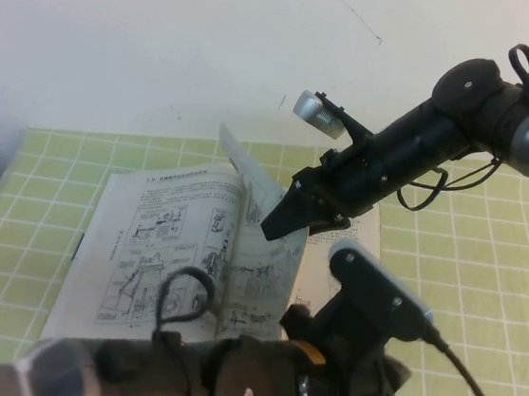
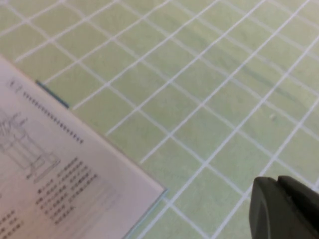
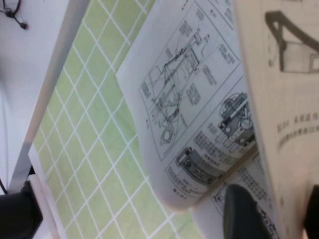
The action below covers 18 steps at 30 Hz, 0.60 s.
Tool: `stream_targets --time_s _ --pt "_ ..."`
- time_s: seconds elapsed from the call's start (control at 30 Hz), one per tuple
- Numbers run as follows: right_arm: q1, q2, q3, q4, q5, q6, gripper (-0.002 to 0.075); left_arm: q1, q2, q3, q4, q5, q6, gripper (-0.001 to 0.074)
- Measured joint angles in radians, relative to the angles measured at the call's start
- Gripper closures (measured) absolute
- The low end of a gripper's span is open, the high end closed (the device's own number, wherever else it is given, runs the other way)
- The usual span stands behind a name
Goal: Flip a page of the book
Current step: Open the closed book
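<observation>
Black and nearest the camera, the left gripper [image 2: 284, 209] is moving well above the green grid-patterned tabletop [image 2: 209, 99], beside a corner of the thick open book of off-white pages with black line drawings [image 1: 159, 243]; its opening cannot be told. Further back, the thin off-white printed page [image 1: 252, 182] is held raised above the book's middle, pinched between the part-spread fingers of the black right gripper [image 1: 281, 221].

A green grid-lined mat [image 1: 49, 159] covers the table, the open book [image 1: 159, 243] apparently lying flat on it.
</observation>
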Motion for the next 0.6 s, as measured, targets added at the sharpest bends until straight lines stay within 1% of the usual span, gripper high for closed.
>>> stream_targets --time_s 0.1,0.2,0.37,0.6 --pt "0.000 0.000 0.000 0.000 0.000 0.000 0.0461 -0.002 0.055 0.024 -0.036 -0.060 0.000 0.0737" --pt "0.000 0.000 0.000 0.000 -0.002 0.000 0.0461 -0.004 0.094 0.043 -0.094 -0.161 0.018 0.0737" --pt "-0.002 0.000 0.000 0.002 -0.002 -0.002 0.0461 -0.004 0.154 0.045 -0.265 -0.299 0.136 0.0737" --pt "-0.002 0.000 -0.001 0.004 -0.002 -0.002 0.0461 -0.004 0.215 0.047 -0.476 -0.373 0.303 0.0737"
